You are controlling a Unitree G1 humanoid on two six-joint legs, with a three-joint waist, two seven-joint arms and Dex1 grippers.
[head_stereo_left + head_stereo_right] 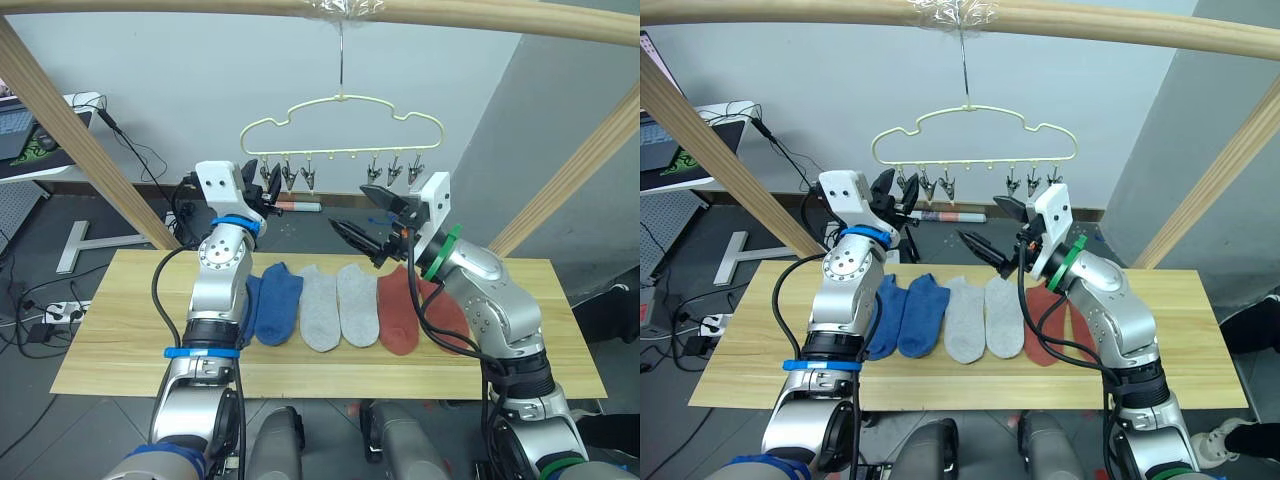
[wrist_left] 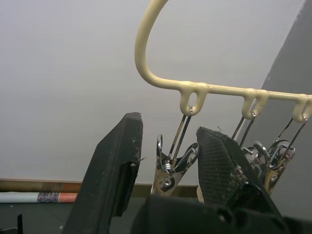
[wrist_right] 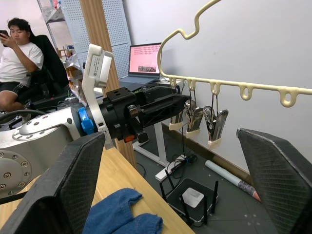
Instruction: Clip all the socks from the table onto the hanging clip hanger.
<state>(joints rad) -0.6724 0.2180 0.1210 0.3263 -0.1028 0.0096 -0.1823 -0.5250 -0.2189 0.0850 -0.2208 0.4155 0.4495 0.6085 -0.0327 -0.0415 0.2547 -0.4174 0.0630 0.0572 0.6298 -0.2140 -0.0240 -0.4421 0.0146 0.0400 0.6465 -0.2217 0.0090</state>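
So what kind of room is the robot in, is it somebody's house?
Probably not a house: it looks like a lab or workshop. A wooden frame holds up the clip hanger over the table like a test setup, a laptop sits on a desk, and cables and a power strip lie on the floor.

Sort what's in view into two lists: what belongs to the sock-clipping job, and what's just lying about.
Job:
- blue socks, grey socks and red socks, flat on the table
- clip hanger, no sock clipped on yet
- left hand, open around a clip
- right hand, open

Lying about:
- laptop
- power strip on the floor
- seated person
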